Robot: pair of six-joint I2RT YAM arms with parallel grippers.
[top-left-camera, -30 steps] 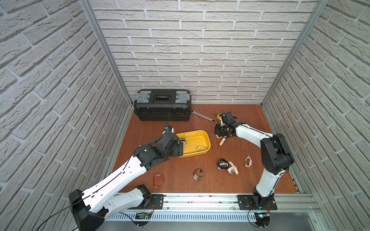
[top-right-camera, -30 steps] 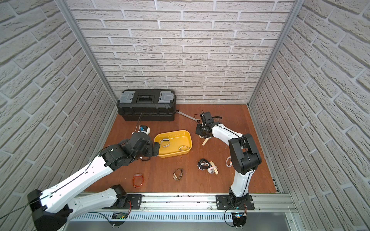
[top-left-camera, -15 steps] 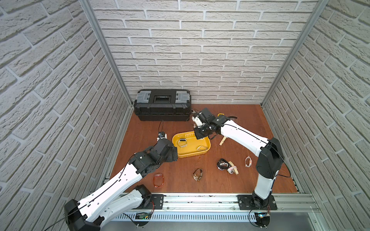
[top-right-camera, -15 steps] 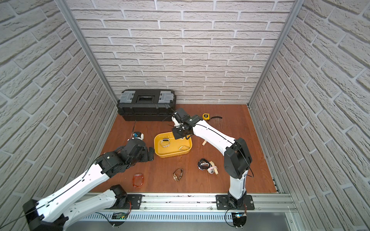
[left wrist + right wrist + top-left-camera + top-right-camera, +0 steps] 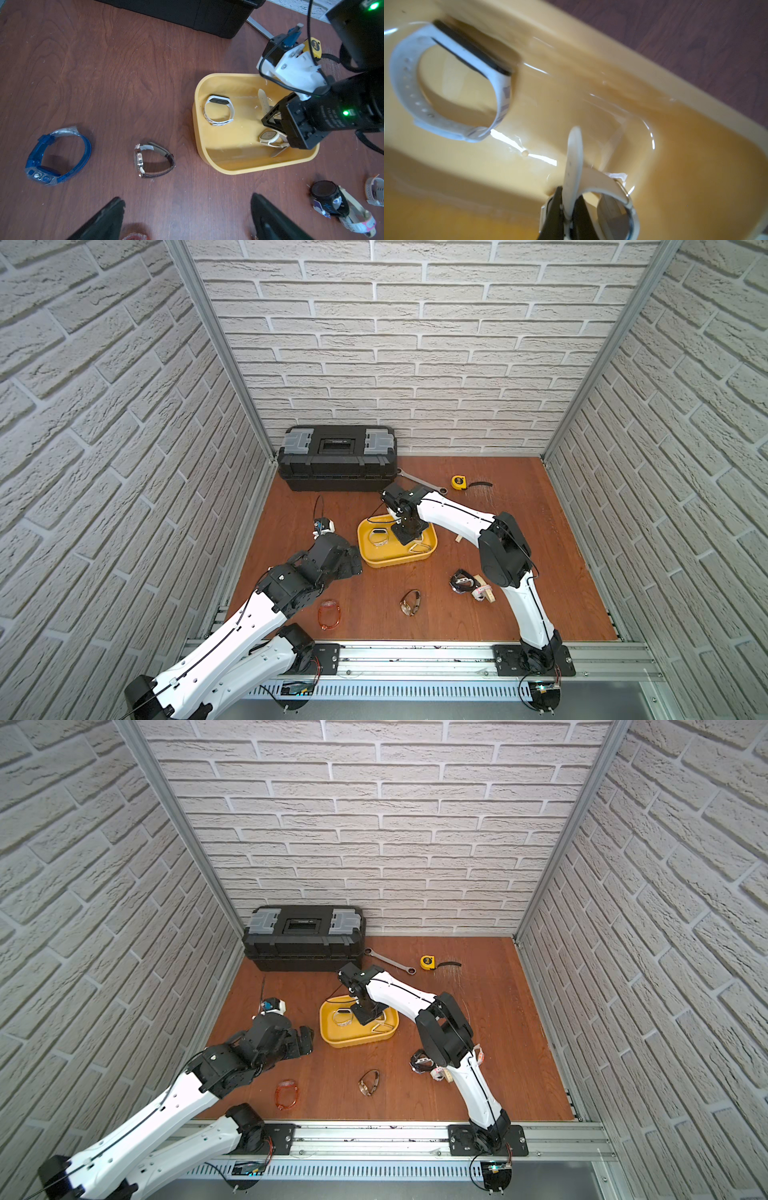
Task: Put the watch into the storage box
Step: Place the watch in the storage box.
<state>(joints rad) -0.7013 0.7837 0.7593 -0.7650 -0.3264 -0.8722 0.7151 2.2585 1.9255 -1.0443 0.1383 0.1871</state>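
The watch [image 5: 574, 162], cream-strapped with a pale dial, is low inside the storage box [image 5: 239, 168]. One strap end is pinched between the nearly closed jaws of the right gripper [image 5: 568, 209]. Whether its case already touches the yellow floor I cannot tell. Gripping it by the strap lets the case hang below the fingers and enter the shallow tub first, so the claw need not reach the bottom.

Nearest the front rail, loose watches lie on the wooden floor: an orange one [image 5: 329, 614], a brown-strapped one [image 5: 410, 602] and a black-faced one [image 5: 462, 583] tangled with pale straps. A little further in, the left gripper [image 5: 353, 564] hovers just beside the box, jaws spread wide and empty. It is probably kept aside so the other arm has the tub to itself.

Inside the box a white band watch [image 5: 218, 110] lies at the end away from the held one, apart from it, so there is room to let go. Beyond, by the back wall, are the black toolbox [image 5: 338, 458], a wrench [image 5: 419, 481] and a yellow tape measure [image 5: 458, 482], none of them part of this job. Opening the fingers looks like the step now due.
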